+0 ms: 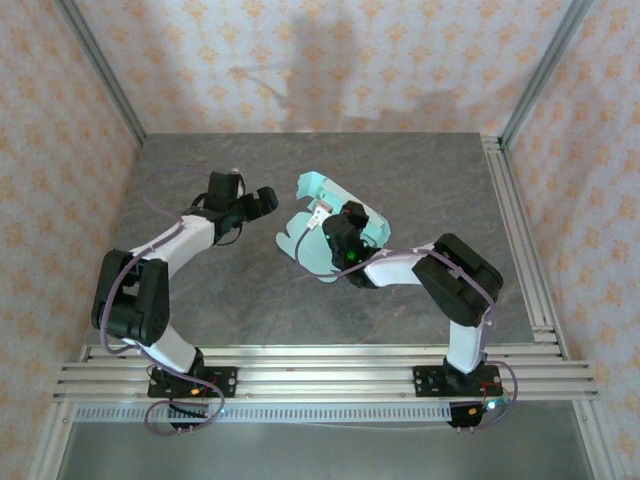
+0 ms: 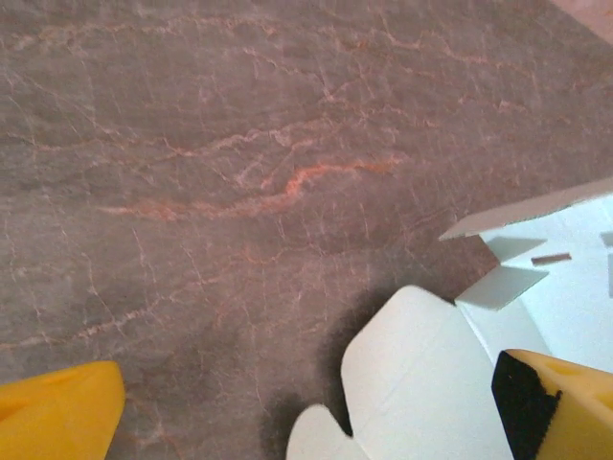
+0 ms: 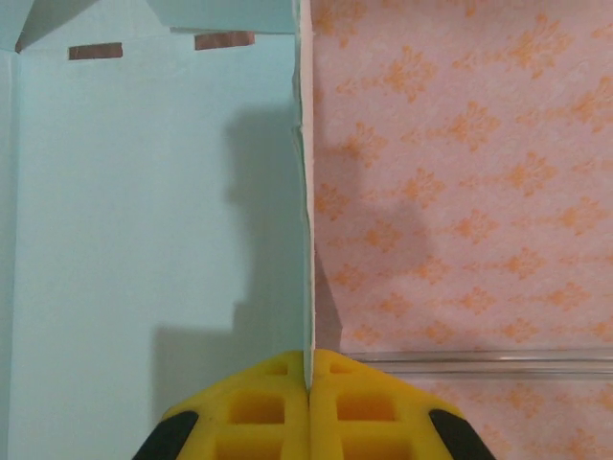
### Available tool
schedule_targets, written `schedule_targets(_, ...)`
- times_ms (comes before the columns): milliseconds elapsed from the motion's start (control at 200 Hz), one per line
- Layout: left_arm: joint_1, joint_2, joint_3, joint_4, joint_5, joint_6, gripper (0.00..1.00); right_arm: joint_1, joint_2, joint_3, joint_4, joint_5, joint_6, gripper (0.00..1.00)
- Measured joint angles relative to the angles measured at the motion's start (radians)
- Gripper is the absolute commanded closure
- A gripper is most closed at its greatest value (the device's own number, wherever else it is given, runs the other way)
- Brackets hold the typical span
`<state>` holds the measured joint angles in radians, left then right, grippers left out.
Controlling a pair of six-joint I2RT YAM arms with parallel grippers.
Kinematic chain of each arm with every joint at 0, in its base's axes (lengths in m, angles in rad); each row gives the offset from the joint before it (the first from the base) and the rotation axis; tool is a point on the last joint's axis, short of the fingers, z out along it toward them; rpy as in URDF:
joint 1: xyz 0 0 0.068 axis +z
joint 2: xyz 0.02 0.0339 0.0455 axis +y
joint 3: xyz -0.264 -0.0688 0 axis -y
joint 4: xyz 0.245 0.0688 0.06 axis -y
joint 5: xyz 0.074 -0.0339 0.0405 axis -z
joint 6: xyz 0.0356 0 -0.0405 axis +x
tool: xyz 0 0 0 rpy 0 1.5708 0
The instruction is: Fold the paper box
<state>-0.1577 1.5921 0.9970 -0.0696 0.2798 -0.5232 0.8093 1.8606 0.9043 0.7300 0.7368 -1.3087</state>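
The paper box is a pale mint-green card cutout, partly folded up, near the table's middle. My right gripper is shut on one of its panels; in the right wrist view the yellow fingers pinch the card's edge, with the inside face and two slots to the left. My left gripper hovers just left of the box, jaws open. In the left wrist view its yellow fingertips stand wide apart, and a rounded flap lies between them, untouched.
The grey marbled tabletop stretches around the box. Aluminium rails run along the right edge and the near edge. Patterned walls enclose the back and sides.
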Motion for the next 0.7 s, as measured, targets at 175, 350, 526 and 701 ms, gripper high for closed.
schedule_targets(175,0.051,0.053,0.022,0.038,0.014,0.000,0.00,0.022,0.006,-0.043,0.117,-0.001,-0.082,1.00)
schedule_targets(350,0.076,0.181,0.110,0.053,0.069,0.020,0.00,0.039,0.036,-0.089,0.244,-0.003,-0.162,1.00)
schedule_targets(526,0.074,0.269,0.196,0.060,0.121,0.048,0.00,0.048,0.056,-0.119,0.325,-0.004,-0.204,1.00)
schedule_targets(701,0.074,0.365,0.297,0.058,0.160,0.062,0.05,0.061,0.080,-0.124,0.387,-0.004,-0.222,1.00)
